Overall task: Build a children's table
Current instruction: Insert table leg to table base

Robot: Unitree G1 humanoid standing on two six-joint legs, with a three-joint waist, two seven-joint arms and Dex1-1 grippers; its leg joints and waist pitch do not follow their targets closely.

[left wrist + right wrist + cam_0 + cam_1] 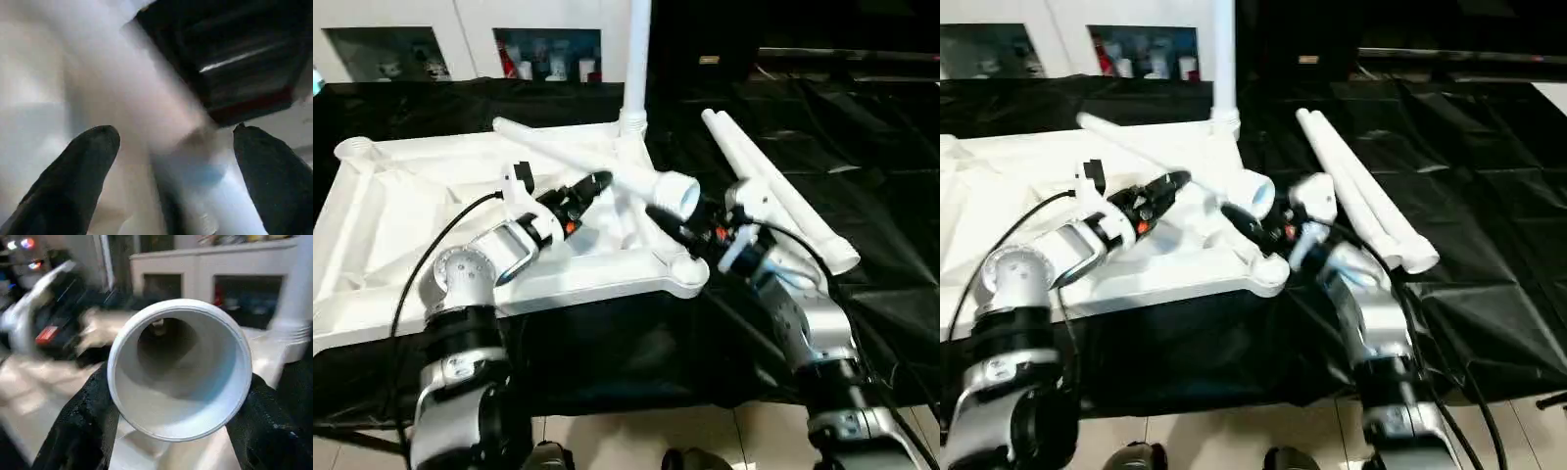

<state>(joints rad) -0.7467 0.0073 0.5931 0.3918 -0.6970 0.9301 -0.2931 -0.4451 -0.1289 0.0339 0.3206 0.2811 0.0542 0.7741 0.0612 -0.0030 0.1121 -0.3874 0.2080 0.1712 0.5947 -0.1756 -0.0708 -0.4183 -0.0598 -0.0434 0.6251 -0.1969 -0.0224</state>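
The right wrist view looks straight into the hollow open end of a leg (178, 369), clamped between the right gripper (677, 221) jaws. In the head views this leg is seen lying aslant across the upturned table top (391, 196), its long axis running from frame centre toward upper left. The left gripper (592, 186) jaws are spread wide beside it, empty. Farther back, one leg (636, 59) stands upright in a corner socket; two legs (783, 196) lie on the black-covered worktop (881, 196).
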